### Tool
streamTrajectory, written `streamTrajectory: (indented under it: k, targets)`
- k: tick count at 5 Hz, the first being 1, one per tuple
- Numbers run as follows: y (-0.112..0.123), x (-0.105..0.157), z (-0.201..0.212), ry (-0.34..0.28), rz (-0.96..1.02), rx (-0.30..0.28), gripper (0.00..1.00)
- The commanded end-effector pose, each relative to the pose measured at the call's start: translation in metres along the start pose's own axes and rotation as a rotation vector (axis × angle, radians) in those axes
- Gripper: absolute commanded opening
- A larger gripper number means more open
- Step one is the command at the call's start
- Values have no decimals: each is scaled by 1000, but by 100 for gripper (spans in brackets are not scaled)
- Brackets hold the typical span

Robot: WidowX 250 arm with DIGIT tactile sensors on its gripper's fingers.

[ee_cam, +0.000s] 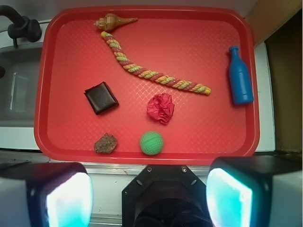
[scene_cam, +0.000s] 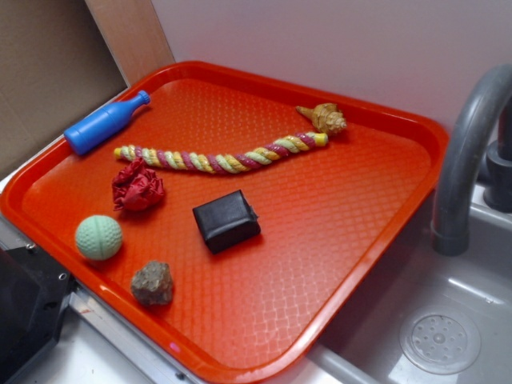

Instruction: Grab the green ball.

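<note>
The green ball (scene_cam: 98, 238) lies on the red tray (scene_cam: 336, 208) near its front-left edge, between a red wad and a rock. In the wrist view the ball (ee_cam: 151, 143) sits at the tray's near rim (ee_cam: 142, 156). My gripper (ee_cam: 149, 194) is open and empty, its two fingers (ee_cam: 66, 196) spread wide. It hangs high above the counter just outside the tray's near edge, with the ball ahead of the gap. A black part (scene_cam: 24, 312) at the exterior view's lower left may be the arm; the gripper itself cannot be made out there.
On the tray lie a grey-brown rock (ee_cam: 105, 143), a wrinkly red wad (ee_cam: 161, 108), a black block (ee_cam: 101, 97), a striped rope (ee_cam: 156, 78), a shell (ee_cam: 113, 21) and a blue bottle (ee_cam: 239, 75). A grey faucet (scene_cam: 468, 152) and a sink (scene_cam: 440, 336) stand beside the tray.
</note>
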State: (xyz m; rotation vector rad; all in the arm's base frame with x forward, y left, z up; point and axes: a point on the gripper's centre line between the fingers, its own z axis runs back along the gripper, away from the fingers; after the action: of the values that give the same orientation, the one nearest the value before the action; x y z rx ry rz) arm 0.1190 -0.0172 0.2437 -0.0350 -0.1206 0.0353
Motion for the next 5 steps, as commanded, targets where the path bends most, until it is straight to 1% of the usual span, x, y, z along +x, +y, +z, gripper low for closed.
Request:
streamTrajectory:
  k: [1,2,3,4,5]
  targets:
    - [0,0,0,0,0,0,100]
    - [-17,7,-52,19,-94,2,100]
    - [-25,-6,-100,-2,-143,-62,100]
    - [-9,-9,-144,29,-173,-62,100]
    - [2,-13,-171,46,-197,-1,100]
